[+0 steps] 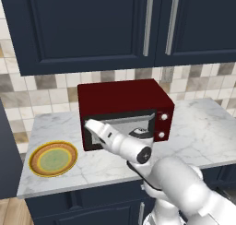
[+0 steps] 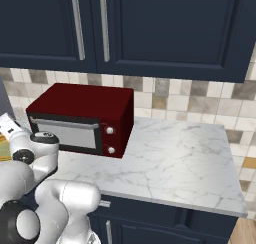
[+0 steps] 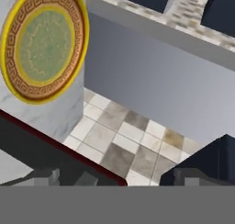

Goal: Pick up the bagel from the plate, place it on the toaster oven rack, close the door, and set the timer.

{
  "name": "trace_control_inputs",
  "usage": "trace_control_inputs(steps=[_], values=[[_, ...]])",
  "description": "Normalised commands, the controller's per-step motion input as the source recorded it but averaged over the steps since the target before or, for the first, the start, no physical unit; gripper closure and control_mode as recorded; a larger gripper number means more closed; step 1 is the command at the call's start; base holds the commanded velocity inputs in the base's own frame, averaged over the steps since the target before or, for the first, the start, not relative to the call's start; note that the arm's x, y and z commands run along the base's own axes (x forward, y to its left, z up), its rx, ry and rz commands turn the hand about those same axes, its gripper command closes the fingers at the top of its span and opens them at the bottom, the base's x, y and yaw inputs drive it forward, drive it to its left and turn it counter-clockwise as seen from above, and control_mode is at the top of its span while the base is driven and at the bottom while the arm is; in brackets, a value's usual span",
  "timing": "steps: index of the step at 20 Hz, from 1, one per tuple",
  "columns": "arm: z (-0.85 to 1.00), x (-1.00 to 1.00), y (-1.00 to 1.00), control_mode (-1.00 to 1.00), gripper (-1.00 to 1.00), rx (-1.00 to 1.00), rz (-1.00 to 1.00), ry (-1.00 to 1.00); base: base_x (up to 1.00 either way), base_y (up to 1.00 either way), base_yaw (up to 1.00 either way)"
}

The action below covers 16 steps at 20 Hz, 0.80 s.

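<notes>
the dark red box-shaped toaster oven (image 1: pixel 124 109) sits on the white marble worktop (image 1: pixel 198 136), its back near the beige and grey tiled wall (image 1: pixel 46 92), under the dark navy upper cabinets (image 1: pixel 92 26) with long grey bar handles (image 1: pixel 148 26). its black-framed glass door (image 2: pixel 67 133) stands upright against the front in the right base view, the grey bar handle along its top edge, and two white knobs (image 2: pixel 110 140) sit one above the other on the right panel. in the left base view the white arm (image 1: pixel 120 145) crosses in front of the door and hides much of it.

the round flat plate (image 1: pixel 53 159) with yellow-orange rim bands and a pale green centre lies on the worktop to the left of the oven, near the front edge and apart from the oven. its surface is bare in the left base view and in the hand view (the bagel and the rack cannot be seen, with the door upright in front of the cavity).

the hand (image 3: pixel 110 178) is low by the oven's left front corner; its two dark fingertips (image 3: pixel 43 176) stand well apart with nothing between them, looking over the worktop's edge at the plate and the tiled wall (image 3: pixel 124 145) beyond.
</notes>
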Motion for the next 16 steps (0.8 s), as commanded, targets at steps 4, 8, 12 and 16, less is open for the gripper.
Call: trace_control_inputs(steps=[4,8,12,16], values=[[1.00,-0.85,0.38,-1.00,-1.00,0.00,0.00,0.10,0.00,0.00,0.00],[1.00,-0.66,0.31,-1.00,-1.00,0.03,-0.02,0.31,0.00,0.00,0.00],[1.00,-0.41,0.22,-1.00,-1.00,0.08,-0.15,0.52,0.00,0.00,0.00],[1.00,-0.27,0.05,-1.00,-1.00,0.07,-0.25,0.59,0.00,0.00,0.00]])
